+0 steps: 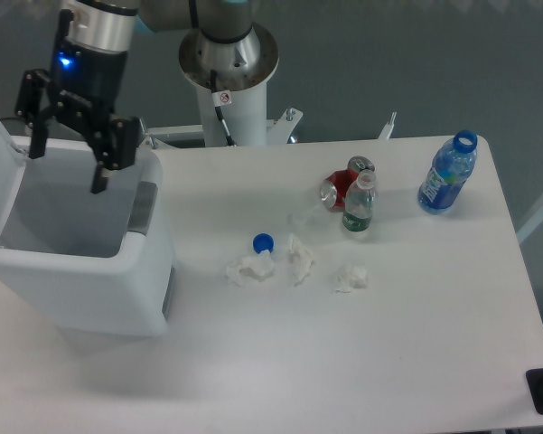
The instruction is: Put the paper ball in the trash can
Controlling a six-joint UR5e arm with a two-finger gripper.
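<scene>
Hand [65, 161] hangs spread wide above the open trash can [81, 271], fingers well apart, nothing between them. No paper ball visible anywhere in the bin's pale grey interior as seen from this angle; likely lying low inside, hidden behind the near wall, though impossible to confirm. Judging from the empty hand over the bin mouth, drop appears done and task close to complete. Lid [0, 172] stands raised at the left. Left on the bench [416, 362]: three smaller white wads [294, 262] near a blue cap [263, 242], plus a red can [341, 185], a small clear bottle [359, 205] and a blue bottle [447, 176], all well apart from the bin. Remaining, probably: lift clear only.
</scene>
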